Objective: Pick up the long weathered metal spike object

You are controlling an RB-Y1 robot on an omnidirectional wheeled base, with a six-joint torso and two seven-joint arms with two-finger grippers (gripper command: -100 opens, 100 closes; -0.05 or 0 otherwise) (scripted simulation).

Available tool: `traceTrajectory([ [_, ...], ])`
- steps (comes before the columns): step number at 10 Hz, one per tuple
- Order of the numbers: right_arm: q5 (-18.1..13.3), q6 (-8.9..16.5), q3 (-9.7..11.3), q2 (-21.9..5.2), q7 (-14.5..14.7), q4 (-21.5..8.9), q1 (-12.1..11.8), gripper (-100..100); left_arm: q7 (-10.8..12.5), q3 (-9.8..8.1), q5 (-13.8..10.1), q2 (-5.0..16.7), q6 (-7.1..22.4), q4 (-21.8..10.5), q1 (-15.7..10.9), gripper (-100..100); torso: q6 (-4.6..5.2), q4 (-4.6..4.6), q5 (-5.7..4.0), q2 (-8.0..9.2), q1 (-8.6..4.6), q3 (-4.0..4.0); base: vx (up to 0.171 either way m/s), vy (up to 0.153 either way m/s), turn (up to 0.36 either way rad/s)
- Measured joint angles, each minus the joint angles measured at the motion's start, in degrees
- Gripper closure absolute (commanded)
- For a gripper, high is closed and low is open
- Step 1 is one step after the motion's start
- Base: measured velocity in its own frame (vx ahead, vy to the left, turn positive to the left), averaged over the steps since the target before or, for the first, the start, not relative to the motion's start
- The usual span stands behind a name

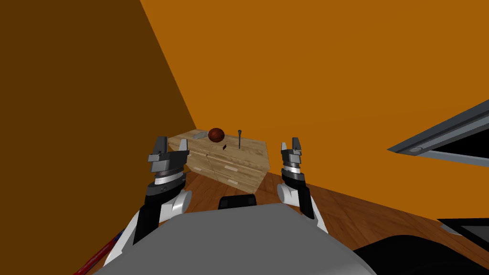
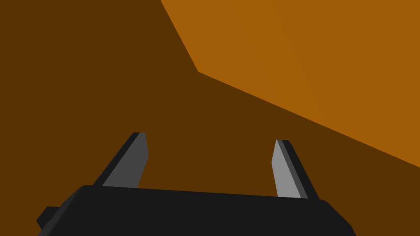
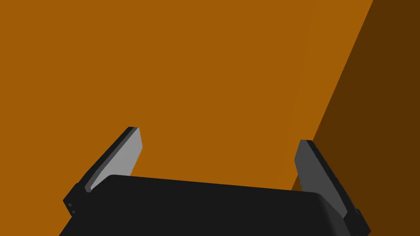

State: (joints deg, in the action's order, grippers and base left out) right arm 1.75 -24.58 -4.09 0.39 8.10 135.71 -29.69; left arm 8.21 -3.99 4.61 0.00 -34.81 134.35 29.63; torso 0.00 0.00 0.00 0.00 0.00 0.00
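A thin dark spike (image 1: 239, 138) stands upright on top of a light wooden chest of drawers (image 1: 239, 164) in the room's corner, in the head view. Both arms are raised in front of my chest, short of the chest of drawers. My left gripper (image 1: 171, 147) stands open to the left of the furniture, and in its own wrist view the left gripper (image 2: 209, 149) has nothing between its fingers. My right gripper (image 1: 290, 144) is open to the right of the furniture. The right gripper (image 3: 219, 145) is likewise empty in its wrist view.
A dark red ball (image 1: 216, 134), a small grey block (image 1: 198, 136) and a small black piece (image 1: 223, 147) also lie on the chest top. Orange walls meet behind it. A dark grey framed edge (image 1: 439, 138) juts in at the right. Wooden floor (image 1: 363, 210) lies around.
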Motion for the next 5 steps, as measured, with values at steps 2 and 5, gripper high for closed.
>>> traceTrajectory([
  [2, -0.56, 0.70, 0.51, -2.01, 0.26, -0.98, 0.67, -100, 0.00, 0.00, 0.00, 0.00, 0.00, 0.00, 0.00, 0, 0.00, 0.00, 0.01, 0.00, 0.08, 0.00, 0.000, 0.034, -0.010],
  [5, -1.96, 3.22, 1.77, -5.24, 0.87, -2.85, 1.82, -100, 0.00, 0.00, 0.00, 0.00, 0.00, 0.00, 0.00, 0, 0.00, 0.00, 0.04, 0.01, 0.19, 0.00, -0.003, 0.054, -0.010],
])
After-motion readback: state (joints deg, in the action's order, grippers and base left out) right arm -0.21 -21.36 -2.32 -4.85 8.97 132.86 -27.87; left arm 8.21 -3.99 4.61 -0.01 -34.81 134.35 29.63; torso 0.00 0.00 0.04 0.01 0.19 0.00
